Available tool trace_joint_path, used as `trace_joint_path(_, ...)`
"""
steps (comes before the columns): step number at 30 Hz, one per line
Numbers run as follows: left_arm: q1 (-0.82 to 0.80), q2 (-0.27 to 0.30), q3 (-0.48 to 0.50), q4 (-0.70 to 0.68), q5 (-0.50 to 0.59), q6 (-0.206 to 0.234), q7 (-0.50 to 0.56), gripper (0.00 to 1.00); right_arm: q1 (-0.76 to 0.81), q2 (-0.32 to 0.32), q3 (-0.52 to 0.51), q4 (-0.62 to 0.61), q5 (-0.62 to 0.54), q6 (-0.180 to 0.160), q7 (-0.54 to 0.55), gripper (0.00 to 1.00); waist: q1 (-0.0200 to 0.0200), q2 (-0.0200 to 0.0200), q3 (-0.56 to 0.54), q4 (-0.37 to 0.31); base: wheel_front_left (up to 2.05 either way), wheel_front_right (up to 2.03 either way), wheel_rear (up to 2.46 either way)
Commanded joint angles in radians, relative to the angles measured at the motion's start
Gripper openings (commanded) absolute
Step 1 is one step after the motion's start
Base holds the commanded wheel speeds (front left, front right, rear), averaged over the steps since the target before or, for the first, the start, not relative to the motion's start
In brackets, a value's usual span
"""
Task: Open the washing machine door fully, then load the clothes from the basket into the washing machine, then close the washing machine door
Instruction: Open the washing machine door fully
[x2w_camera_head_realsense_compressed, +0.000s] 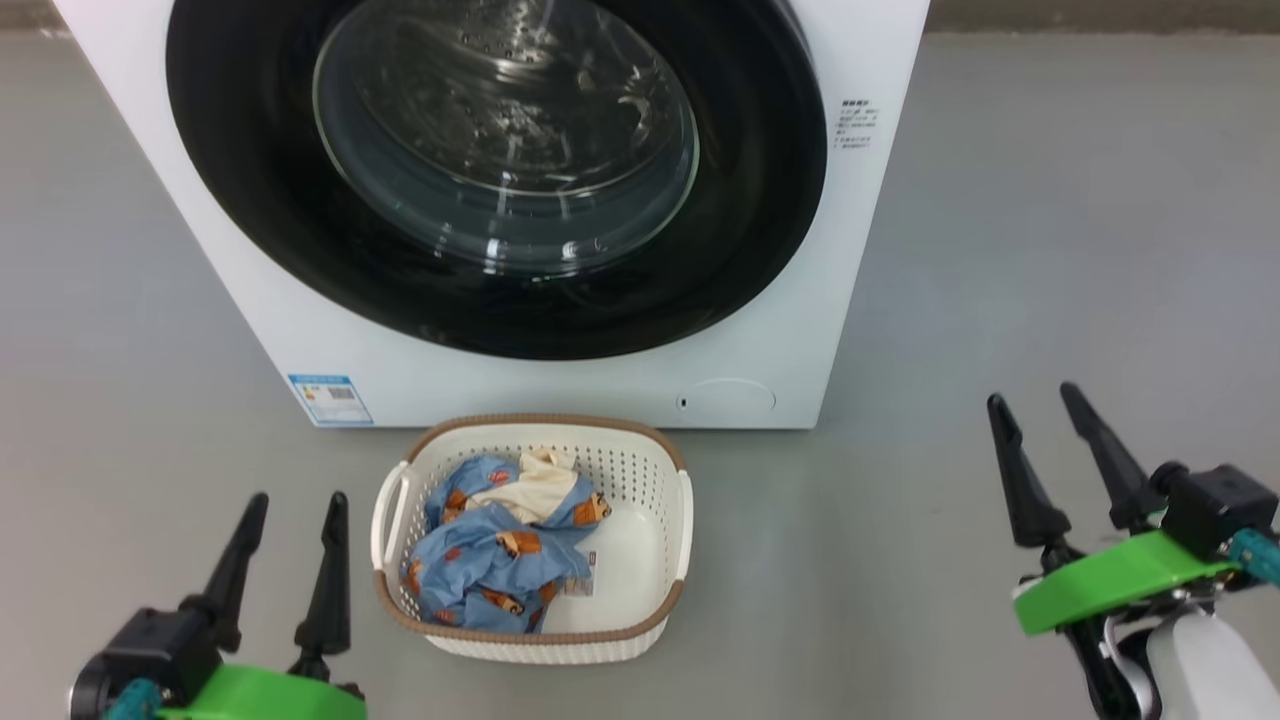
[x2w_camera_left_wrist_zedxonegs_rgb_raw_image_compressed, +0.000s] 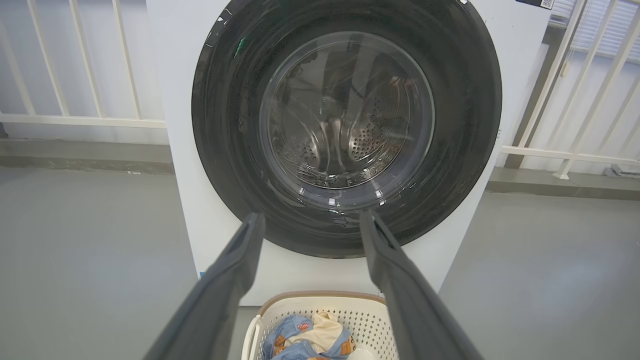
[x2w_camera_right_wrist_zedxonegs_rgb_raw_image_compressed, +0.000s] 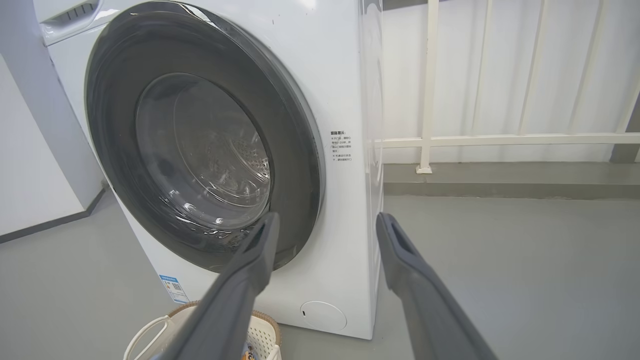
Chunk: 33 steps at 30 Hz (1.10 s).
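Note:
The white washing machine (x2w_camera_head_realsense_compressed: 820, 300) stands on the grey floor with its round black-rimmed door (x2w_camera_head_realsense_compressed: 250, 180) closed flat against the front; the steel drum shows through the glass bowl. The door also faces me in the left wrist view (x2w_camera_left_wrist_zedxonegs_rgb_raw_image_compressed: 465, 100) and in the right wrist view (x2w_camera_right_wrist_zedxonegs_rgb_raw_image_compressed: 115, 125). Right in front of the machine sits the cream basket (x2w_camera_head_realsense_compressed: 640, 520) holding the blue bear-print clothes (x2w_camera_head_realsense_compressed: 490, 560). My left gripper (x2w_camera_head_realsense_compressed: 297, 508) hovers open to the basket's left. My right gripper (x2w_camera_head_realsense_compressed: 1035, 397) hovers open well to its right. Nothing is between either pair of fingers.
White railings (x2w_camera_left_wrist_zedxonegs_rgb_raw_image_compressed: 75, 120) run behind the machine on both sides, above a low grey kerb (x2w_camera_right_wrist_zedxonegs_rgb_raw_image_compressed: 500, 182). A white wall (x2w_camera_right_wrist_zedxonegs_rgb_raw_image_compressed: 30, 190) stands left of the machine in the right wrist view. Bare grey floor (x2w_camera_head_realsense_compressed: 1080, 230) spreads around the machine and basket.

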Motion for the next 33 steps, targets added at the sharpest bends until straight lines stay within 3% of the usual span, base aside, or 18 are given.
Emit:
trace_joint_path(1, -0.058, 0.015, 0.036, -0.033, -0.005, -0.003, -0.009, 1.00, -0.042, -0.011, 0.019, -0.022, 0.015, -0.001, -0.012, 1.00, 0.0000, 0.0000, 0.022, 0.006, 0.00, 0.00, 0.00)
trace_joint_path(9, -0.090, 0.014, 0.051, -0.045, -0.004, -0.003, -0.009, 1.00, -0.120, -0.033, -0.002, -0.024, 0.066, -0.001, -0.012, 0.99, 0.0000, 0.0000, 0.083, 0.015, 0.00, 0.00, 0.00)
trace_joint_path(11, -0.097, 0.017, 0.050, -0.048, -0.001, -0.003, -0.009, 1.00, -0.142, -0.039, -0.007, -0.023, 0.082, -0.001, -0.012, 0.58, 0.0000, 0.0000, 0.098, 0.016, 0.00, 0.00, 0.00)
trace_joint_path(12, -0.101, 0.018, 0.050, -0.050, 0.001, -0.003, -0.009, 1.00, -0.153, -0.040, -0.010, -0.022, 0.095, -0.001, -0.012, 0.30, 0.0000, 0.0000, 0.105, 0.017, 0.00, 0.00, 0.00)
trace_joint_path(13, -0.104, 0.019, 0.050, -0.052, 0.002, -0.003, -0.009, 1.00, -0.165, -0.043, -0.013, -0.021, 0.106, -0.001, -0.012, 0.12, 0.0000, 0.0000, 0.112, 0.017, 0.00, 0.00, 0.00)
trace_joint_path(14, -0.108, 0.020, 0.049, -0.054, 0.003, -0.003, -0.009, 1.00, -0.177, -0.046, -0.016, -0.021, 0.116, -0.001, -0.012, 0.00, 0.0000, 0.0000, 0.119, 0.018, 0.00, 0.00, 0.00)
trace_joint_path(22, -0.137, 0.022, 0.039, -0.059, 0.005, -0.003, -0.009, 1.00, -0.271, -0.071, -0.020, -0.021, 0.224, -0.001, -0.012, 0.00, 0.0000, 0.0000, 0.174, 0.031, 0.00, 0.00, 0.00)
trace_joint_path(33, -0.164, 0.028, 0.028, -0.075, 0.013, -0.003, -0.009, 1.00, -0.404, -0.162, 0.034, 0.062, 0.489, -0.001, 0.002, 0.00, 0.0000, 0.0000, 0.222, 0.053, 0.00, 0.00, 0.00)
